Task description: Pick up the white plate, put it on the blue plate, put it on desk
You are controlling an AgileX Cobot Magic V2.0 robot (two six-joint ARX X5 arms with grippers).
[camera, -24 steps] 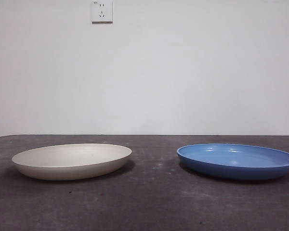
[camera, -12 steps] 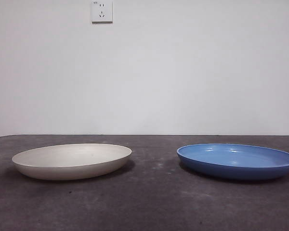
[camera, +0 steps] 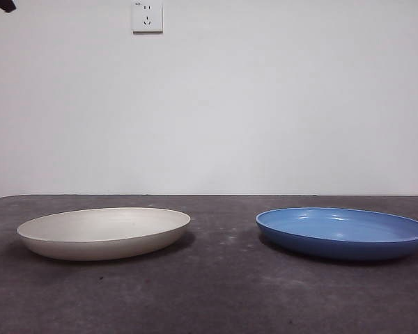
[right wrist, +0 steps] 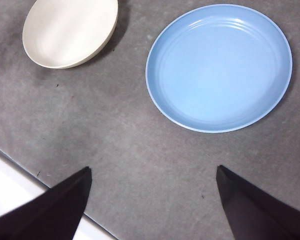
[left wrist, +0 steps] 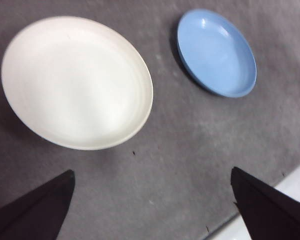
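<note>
The white plate (camera: 104,232) lies on the desk (camera: 216,292) at the left; it also shows in the left wrist view (left wrist: 76,81) and the right wrist view (right wrist: 70,31). The blue plate (camera: 343,232) lies at the right, apart from it, and shows in the left wrist view (left wrist: 216,52) and the right wrist view (right wrist: 219,67). My left gripper (left wrist: 152,200) is open and empty, high above the desk near the white plate. My right gripper (right wrist: 152,200) is open and empty, high above the desk near the blue plate. A black arm tip (camera: 1,5) shows at the top left corner.
A wall socket (camera: 147,17) is on the white wall behind. The desk's near edge shows in the left wrist view (left wrist: 270,200) and the right wrist view (right wrist: 20,180).
The plates have not moved. A black arm tip has come into the front view's top left corner.
</note>
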